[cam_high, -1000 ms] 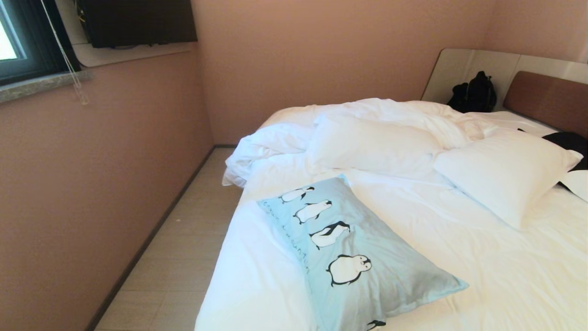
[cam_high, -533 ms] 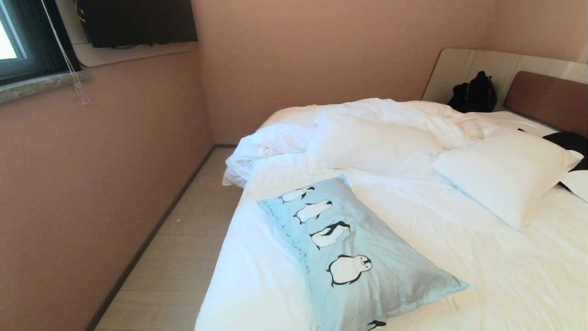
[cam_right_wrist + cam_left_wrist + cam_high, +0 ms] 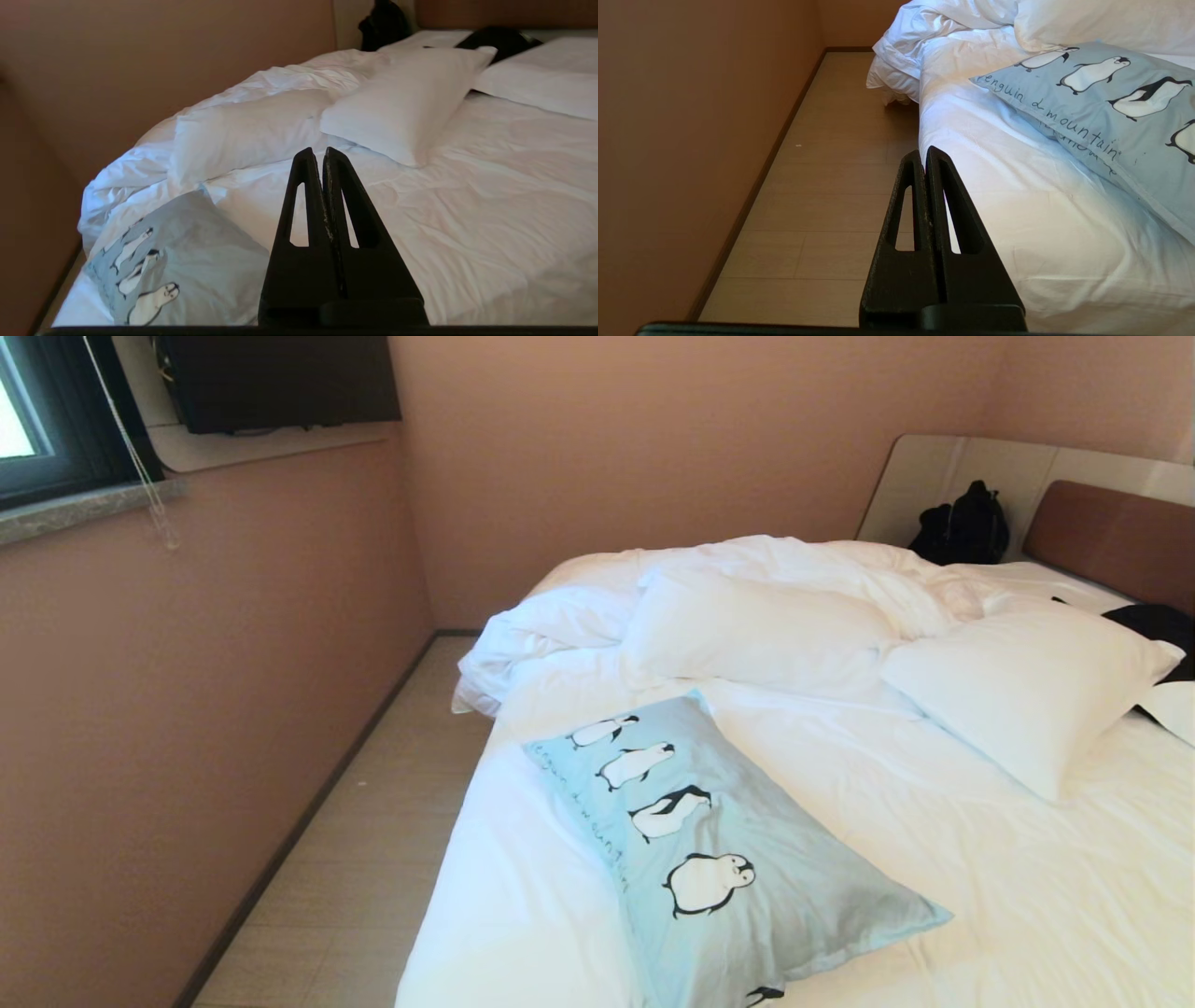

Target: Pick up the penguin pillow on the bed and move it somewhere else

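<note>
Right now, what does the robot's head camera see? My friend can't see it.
A blue penguin pillow lies near the corner of a white bed, with plain white pillows and a bunched duvet behind. Neither robot hand shows.

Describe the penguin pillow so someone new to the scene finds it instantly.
Start at the bed, white all over. The penguin pillow lies flat near its edge by the floor strip, in front of the heaped duvet. Unlike the plain white pillows, it is pale blue, with a row of black-and-white penguins.
</note>
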